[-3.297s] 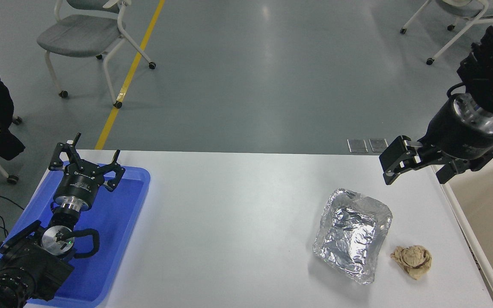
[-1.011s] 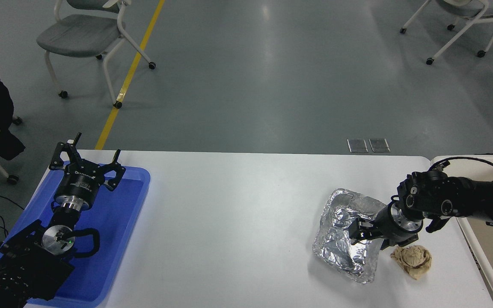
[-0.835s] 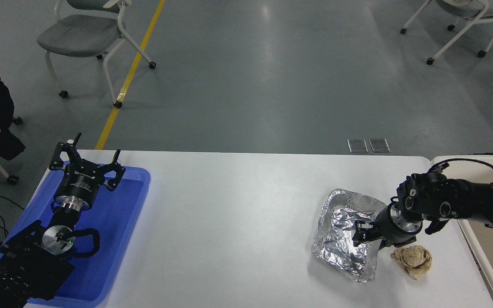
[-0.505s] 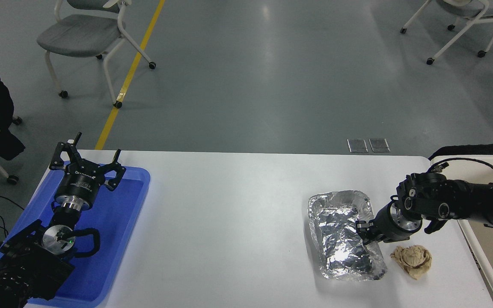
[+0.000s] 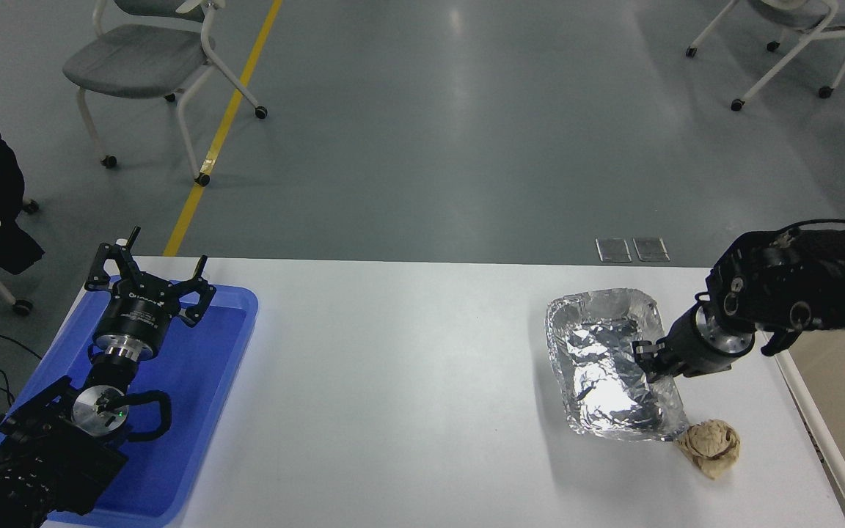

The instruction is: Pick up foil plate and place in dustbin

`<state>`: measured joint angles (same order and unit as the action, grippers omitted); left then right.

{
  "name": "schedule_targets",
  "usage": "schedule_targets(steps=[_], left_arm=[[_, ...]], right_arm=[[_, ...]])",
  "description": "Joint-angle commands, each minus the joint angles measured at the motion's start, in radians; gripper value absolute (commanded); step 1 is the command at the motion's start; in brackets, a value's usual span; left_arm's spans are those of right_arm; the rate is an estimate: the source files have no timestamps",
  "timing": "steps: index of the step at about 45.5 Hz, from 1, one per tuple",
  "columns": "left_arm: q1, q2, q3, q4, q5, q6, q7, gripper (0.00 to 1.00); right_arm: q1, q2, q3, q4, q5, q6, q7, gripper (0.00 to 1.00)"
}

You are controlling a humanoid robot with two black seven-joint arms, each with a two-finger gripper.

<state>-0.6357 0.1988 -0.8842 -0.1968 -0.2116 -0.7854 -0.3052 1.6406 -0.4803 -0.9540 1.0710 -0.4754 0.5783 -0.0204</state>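
The shiny, crinkled foil plate (image 5: pixel 609 363) hangs a little above the white table at the right, casting a shadow underneath. My right gripper (image 5: pixel 650 359) is shut on the plate's right rim, its arm reaching in from the right edge. Just a strip of the cream dustbin (image 5: pixel 844 411) shows at the far right edge, partly hidden behind the right arm. My left gripper (image 5: pixel 145 282) stays parked, open, above the blue tray at the lower left.
A crumpled tan paper ball (image 5: pixel 708 446) lies on the table just below the plate's near right corner. The blue tray (image 5: pixel 206 367) fills the left end of the table (image 5: pixel 393 381). Grey chairs stand on the floor beyond, and a black garment hangs over a chair at the left edge.
My right gripper came down from above, closed on the foil plate's right rim, turned it, and has now lifted it up and to the right. The left arm has not moved.
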Motion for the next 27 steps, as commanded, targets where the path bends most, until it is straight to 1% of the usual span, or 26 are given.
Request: schedule_targets(steps=[1,4,9,11,18,27], left_arm=[[0.001,0.001,-0.001,0.002,0.000,0.000,0.000,1.00],[0.001,0.001,-0.001,0.002,0.000,0.000,0.000,1.00],[0.001,0.001,-0.001,0.002,0.000,0.000,0.000,1.00],[0.001,0.001,-0.001,-0.001,0.000,0.000,0.000,1.00],[0.001,0.001,-0.001,-0.001,0.000,0.000,0.000,1.00],[-0.001,0.001,-0.001,0.002,0.000,0.000,0.000,1.00]], right_arm=[[0.414,-0.050,-0.218,0.266,0.093,0.044,0.000,0.00],[0.545,-0.041,-0.270,0.334,0.167,0.086,0.000,0.00],[0.726,0.011,-0.354,0.400,0.222,0.130,0.002,0.00],[0.780,0.035,-0.379,0.417,0.228,0.144,0.008,0.00],[0.869,0.077,-0.397,0.422,0.250,0.207,0.007,0.00],[0.924,0.089,-0.433,0.423,0.251,0.207,0.005,0.00]])
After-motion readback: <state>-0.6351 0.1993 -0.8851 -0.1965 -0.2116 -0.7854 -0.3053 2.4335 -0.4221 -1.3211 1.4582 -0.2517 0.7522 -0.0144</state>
